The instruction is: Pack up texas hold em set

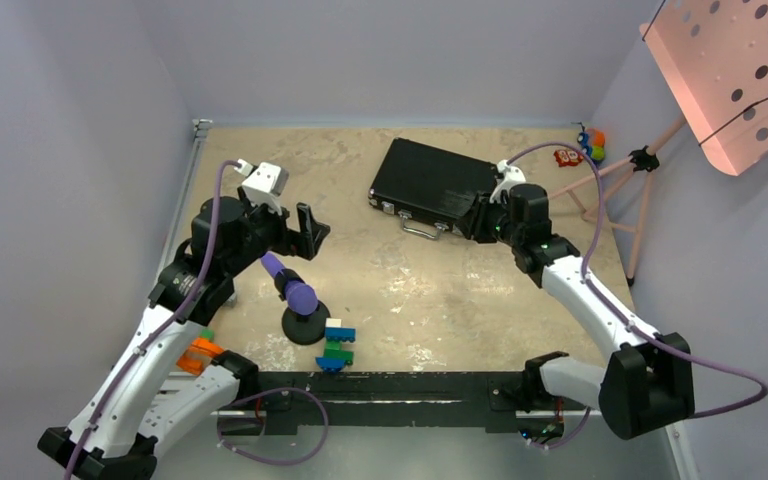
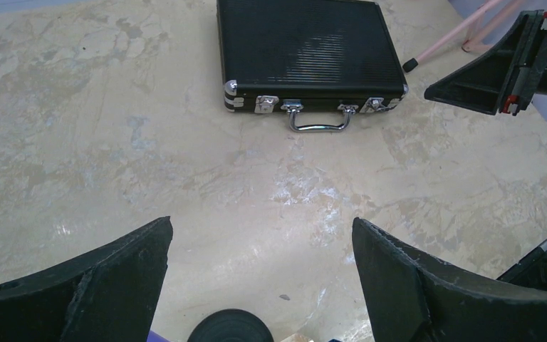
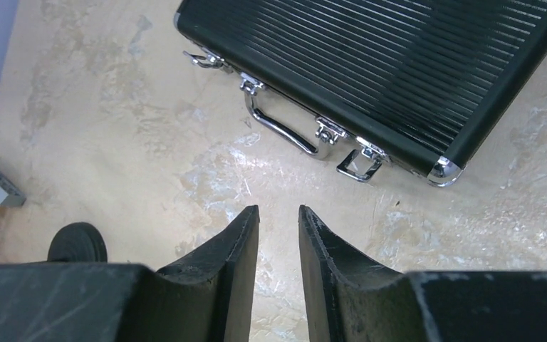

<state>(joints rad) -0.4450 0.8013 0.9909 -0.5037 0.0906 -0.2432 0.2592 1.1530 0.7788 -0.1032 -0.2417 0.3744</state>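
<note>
Your case (image 1: 430,185) lies flat with its lid down at the far middle of the table (image 1: 410,270), silver handle (image 2: 318,127) facing the arms. Your right gripper (image 3: 279,210) hangs just off the case's near right corner without touching it. Its fingers are drawn almost together, with a thin gap between them and nothing in it. Your left gripper (image 2: 260,228) hovers well back over bare table, fingers spread wide and empty, above the purple-tipped stand (image 1: 300,300) and beside the brick figure (image 1: 338,345).
</note>
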